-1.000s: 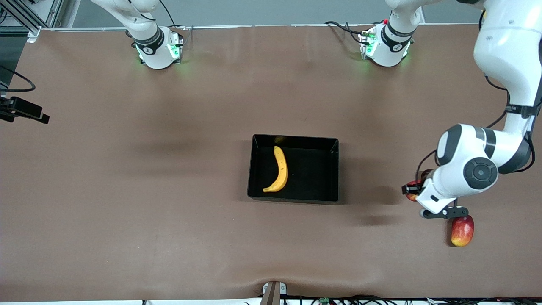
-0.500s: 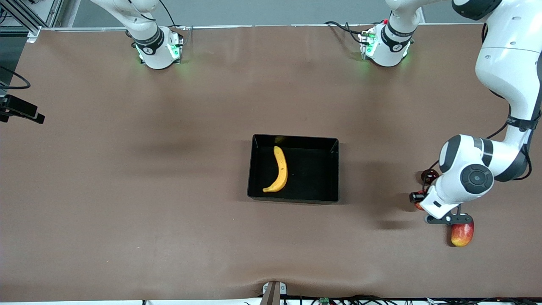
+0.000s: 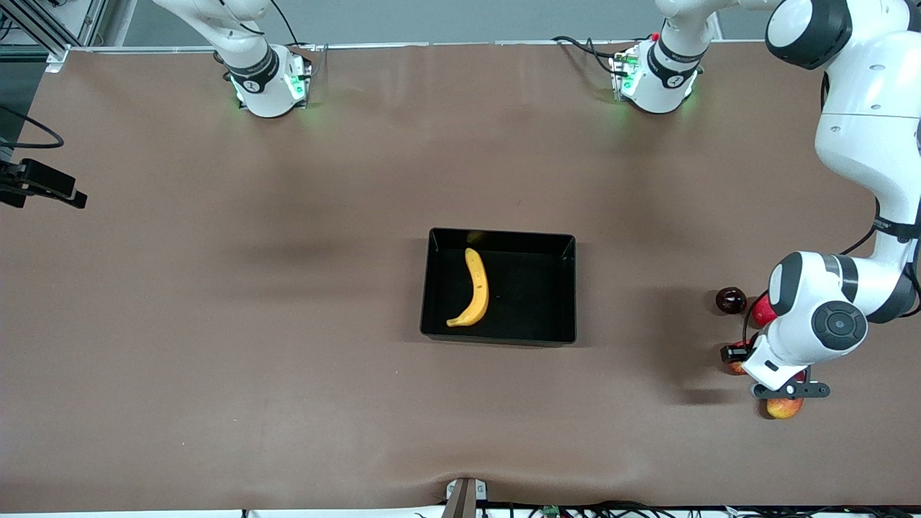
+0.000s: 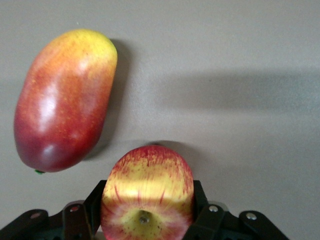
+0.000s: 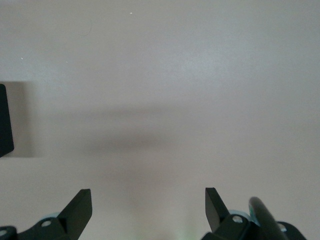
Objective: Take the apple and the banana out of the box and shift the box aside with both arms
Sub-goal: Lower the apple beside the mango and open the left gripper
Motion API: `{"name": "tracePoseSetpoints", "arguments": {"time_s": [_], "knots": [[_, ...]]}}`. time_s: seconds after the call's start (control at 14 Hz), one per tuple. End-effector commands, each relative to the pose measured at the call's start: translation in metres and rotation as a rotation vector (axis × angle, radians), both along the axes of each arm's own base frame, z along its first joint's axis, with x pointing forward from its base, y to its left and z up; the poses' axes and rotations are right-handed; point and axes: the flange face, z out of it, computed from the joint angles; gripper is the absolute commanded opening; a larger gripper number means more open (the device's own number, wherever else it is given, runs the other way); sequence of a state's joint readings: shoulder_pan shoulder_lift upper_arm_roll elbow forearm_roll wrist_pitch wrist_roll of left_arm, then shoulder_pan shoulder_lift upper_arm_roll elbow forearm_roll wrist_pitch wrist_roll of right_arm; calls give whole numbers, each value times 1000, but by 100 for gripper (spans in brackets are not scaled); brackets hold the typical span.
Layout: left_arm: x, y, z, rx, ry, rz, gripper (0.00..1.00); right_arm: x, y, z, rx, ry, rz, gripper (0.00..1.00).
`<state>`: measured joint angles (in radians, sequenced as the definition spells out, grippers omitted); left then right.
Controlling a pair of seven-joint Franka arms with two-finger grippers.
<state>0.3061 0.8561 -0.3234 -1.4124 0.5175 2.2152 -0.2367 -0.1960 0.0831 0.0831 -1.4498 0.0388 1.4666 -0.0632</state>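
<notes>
The black box [image 3: 568, 288] stands mid-table with the yellow banana [image 3: 475, 288] lying inside it. Toward the left arm's end of the table, my left gripper [image 3: 735, 357] is shut on the red apple streaked with yellow [image 4: 147, 180]. Its two black fingers [image 4: 199, 197] press the apple's sides and the stem dimple faces the wrist camera. From the front only a red sliver of the apple [image 3: 735, 368] shows under the hand. My right gripper [image 5: 148, 210] hangs open over bare tabletop with nothing between its fingers.
A red-and-yellow mango [image 4: 62, 100] lies on the table close beside the held apple, and the left wrist half covers that mango [image 3: 784, 408] from the front. A dark round fruit [image 3: 730, 300] and a red round fruit [image 3: 763, 314] sit farther from the camera.
The left gripper, with the apple in it, has shifted toward the left arm's end of the table and now hangs beside the mango. The box and banana have not moved.
</notes>
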Motion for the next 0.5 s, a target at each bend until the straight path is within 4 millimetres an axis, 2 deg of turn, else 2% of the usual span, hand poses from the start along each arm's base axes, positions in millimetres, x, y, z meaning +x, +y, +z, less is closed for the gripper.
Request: {"name": "tracePoseSetpoints", "arguments": {"time_s": [0.0, 0.14, 0.29, 0.43], "knots": [[5, 1, 2, -4, -15, 5, 99, -5, 1, 7, -3, 0, -2, 100], [8, 5, 22, -14, -40, 23, 100, -4, 1, 6, -3, -3, -2, 100], [11, 1, 57, -19, -72, 31, 100, -3, 1, 6, -4, -6, -2, 100], [8, -5, 82, -13, -67, 11, 100, -3, -2, 6, -4, -9, -7, 100]]}}
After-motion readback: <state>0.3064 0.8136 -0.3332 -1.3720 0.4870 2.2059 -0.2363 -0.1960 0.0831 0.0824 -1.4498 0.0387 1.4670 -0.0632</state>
